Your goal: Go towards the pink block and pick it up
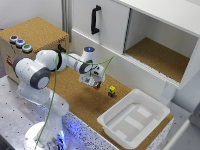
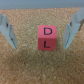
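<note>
Starting at the exterior view's left, the box (image 1: 35, 30) with three buttons (image 1: 20, 43) on its top sits out of the arm's way, so nothing there crowds the reach. The arm (image 1: 47, 62) stretches low over the cork worktop (image 1: 75, 95), wrist bent so the gripper (image 1: 93, 80) points straight down, the natural pose for a top-down grab.

In the wrist view the reason is plain: the pink block (image 2: 47, 37) sits flat on the cork, between the two fingers (image 2: 8, 31), with a gap on either side. The gripper (image 2: 41, 31) is spread wide and touches nothing. The block is nearer the right finger, but I judge the approach is lined up and what remains is to drop and squeeze. In the exterior view the block itself is hidden under the gripper.

Moving right, the small yellow-and-black block (image 1: 112, 90) stands just beside the gripper's spot, close enough to be mistaken for the target, but it lies outside the fingers. Further right, the white tub (image 1: 134, 117) waits at the worktop's edge, and the open cabinet (image 1: 160, 47) stands behind.
</note>
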You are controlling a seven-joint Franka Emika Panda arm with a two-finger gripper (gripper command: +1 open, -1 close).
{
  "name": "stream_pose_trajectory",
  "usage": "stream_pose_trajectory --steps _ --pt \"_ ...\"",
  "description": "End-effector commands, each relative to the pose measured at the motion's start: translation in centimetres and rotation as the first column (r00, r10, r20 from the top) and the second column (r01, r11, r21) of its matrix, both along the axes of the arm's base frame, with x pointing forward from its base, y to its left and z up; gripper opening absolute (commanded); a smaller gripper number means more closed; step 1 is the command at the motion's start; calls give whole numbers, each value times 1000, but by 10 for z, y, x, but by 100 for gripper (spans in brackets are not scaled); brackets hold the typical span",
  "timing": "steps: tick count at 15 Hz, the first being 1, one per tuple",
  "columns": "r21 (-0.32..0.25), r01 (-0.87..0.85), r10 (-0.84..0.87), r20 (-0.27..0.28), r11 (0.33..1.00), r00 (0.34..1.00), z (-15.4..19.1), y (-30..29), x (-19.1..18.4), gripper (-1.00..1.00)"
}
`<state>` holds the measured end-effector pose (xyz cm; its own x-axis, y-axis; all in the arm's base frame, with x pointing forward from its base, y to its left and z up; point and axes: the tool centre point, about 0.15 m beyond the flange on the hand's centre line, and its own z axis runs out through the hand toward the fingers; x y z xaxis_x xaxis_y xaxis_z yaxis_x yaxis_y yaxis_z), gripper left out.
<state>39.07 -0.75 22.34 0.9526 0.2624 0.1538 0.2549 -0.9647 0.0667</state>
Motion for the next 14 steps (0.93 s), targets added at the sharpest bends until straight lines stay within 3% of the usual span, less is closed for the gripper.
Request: stream_pose_trajectory --steps 1,4,5,14 --pt "-40 -5 4 -33 999 999 -20 6 39 100" --pt "-28 -1 0 -36 1000 999 -20 4 43 100" --pt "-32 4 -5 -32 999 999 -19 4 43 -100" --pt "-37 17 -18 -42 999 999 -17 -5 35 -100"
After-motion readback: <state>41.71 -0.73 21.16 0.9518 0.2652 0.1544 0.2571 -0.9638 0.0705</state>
